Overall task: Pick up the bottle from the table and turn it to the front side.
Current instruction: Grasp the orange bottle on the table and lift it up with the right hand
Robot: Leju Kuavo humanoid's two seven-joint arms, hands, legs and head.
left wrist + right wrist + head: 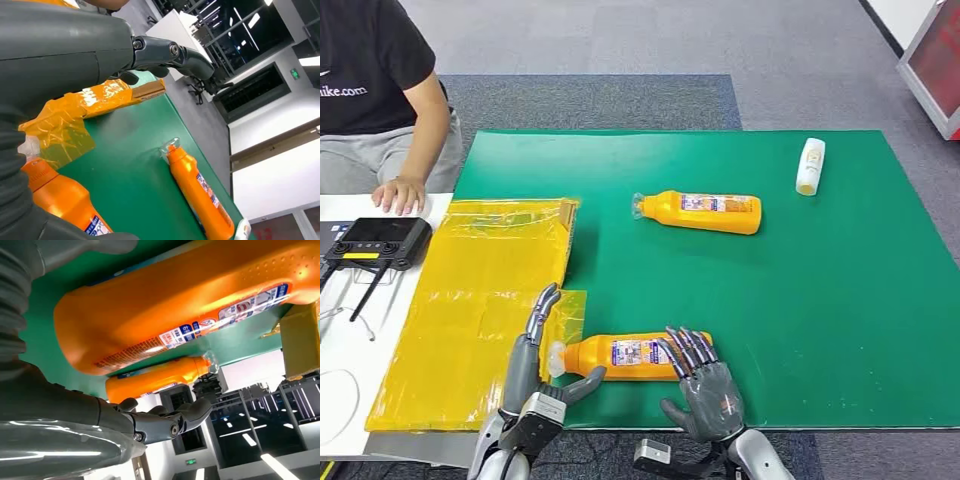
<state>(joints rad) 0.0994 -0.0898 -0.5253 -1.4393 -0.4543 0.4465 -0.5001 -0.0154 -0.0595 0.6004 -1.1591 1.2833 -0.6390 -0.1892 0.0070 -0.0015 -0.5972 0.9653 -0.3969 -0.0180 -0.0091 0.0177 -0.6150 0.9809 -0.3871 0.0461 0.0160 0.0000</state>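
Note:
An orange bottle [629,355] [64,200] [170,305] lies on its side at the near edge of the green mat [810,320], white cap to the left, label facing up. My left hand [535,385] is open beside its cap end, fingers [170,50] stretched out over the yellow-taped cardboard and thumb under the neck. My right hand [709,390] is open at the base end, with its fingers [686,350] [170,422] held above the bottle and its thumb spread on the mat. A second orange bottle [701,212] [200,195] [158,377] lies mid-mat.
A small white bottle [810,165] lies at the mat's far right. Yellow-taped cardboard covers the left side. A black controller [376,243] sits on the white table, and a seated person rests a hand [399,193] there.

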